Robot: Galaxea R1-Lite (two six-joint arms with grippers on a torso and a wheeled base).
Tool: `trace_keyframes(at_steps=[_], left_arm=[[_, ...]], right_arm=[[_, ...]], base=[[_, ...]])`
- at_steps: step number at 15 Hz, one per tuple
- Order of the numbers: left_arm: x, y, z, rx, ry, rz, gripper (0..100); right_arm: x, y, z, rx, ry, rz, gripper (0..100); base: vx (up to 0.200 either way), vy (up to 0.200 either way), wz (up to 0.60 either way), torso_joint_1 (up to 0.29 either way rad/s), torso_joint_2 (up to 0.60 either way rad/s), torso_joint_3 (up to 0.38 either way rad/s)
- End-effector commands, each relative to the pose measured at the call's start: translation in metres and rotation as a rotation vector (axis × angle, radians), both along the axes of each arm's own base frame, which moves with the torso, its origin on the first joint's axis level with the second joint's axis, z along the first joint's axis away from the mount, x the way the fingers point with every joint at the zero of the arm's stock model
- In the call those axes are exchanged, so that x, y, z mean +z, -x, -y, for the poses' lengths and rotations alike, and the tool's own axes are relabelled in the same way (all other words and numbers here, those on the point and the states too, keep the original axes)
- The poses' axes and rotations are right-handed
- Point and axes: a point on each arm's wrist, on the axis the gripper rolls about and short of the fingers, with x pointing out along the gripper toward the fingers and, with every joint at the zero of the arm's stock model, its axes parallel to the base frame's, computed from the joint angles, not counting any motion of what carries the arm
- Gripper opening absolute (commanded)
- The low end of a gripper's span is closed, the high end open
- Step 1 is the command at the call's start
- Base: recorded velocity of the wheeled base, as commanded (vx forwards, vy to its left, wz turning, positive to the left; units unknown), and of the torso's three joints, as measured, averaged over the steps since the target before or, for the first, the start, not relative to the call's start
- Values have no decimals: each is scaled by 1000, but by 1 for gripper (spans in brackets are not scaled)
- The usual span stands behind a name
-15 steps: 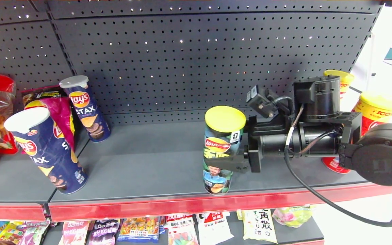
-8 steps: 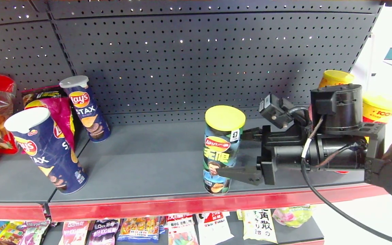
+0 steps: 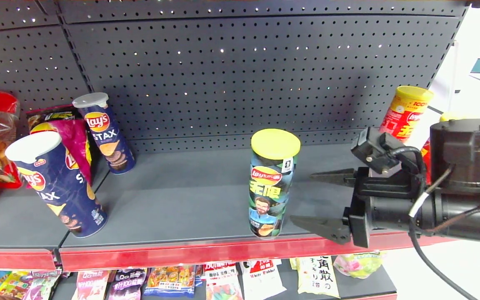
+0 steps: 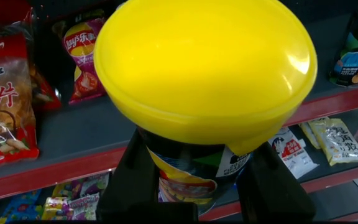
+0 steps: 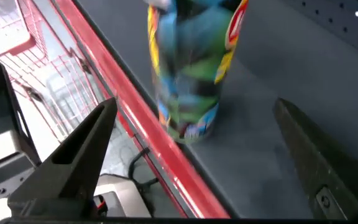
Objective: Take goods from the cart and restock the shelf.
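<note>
End effector (image 3: 303,197) now off blurred can (image 5: 194,68)

Bright, even light; washed-out white beyond the shelf (image 3: 190,196) at right; sheen on yellow-lidded can (image 4: 204,62).

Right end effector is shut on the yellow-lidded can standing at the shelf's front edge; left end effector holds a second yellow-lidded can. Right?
Not quite: in the head view the right end effector is open, apart from the standing can. The left end effector does hold the second can.

Logos, lettering on chip cans (image 3: 271,191), snack packets (image 3: 261,277).
</note>
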Motion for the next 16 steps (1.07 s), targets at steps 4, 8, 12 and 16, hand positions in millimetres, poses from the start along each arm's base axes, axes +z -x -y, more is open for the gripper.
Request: trace_keyframes(at_steps=[4, 8, 12, 16], left_arm=[[0, -3, 1, -29, -1, -14, 0], [3, -10, 3, -106, 8, -48, 0], [17, -32, 7, -191, 62, -59, 0], [19, -40, 9, -244, 97, -76, 0]], right_arm=[[10, 67, 45, -44, -47, 112, 100], [11, 131, 108, -476, -105, 343, 100], [-15, 178, 139, -823, -49, 363, 100], [-40, 212, 146, -1012, 7, 285, 100]], base=[[0, 0, 0, 0, 0, 0], [0, 0, 0, 0, 0, 0], [0, 0, 0, 0, 0, 0], [0, 0, 0, 0, 0, 0]])
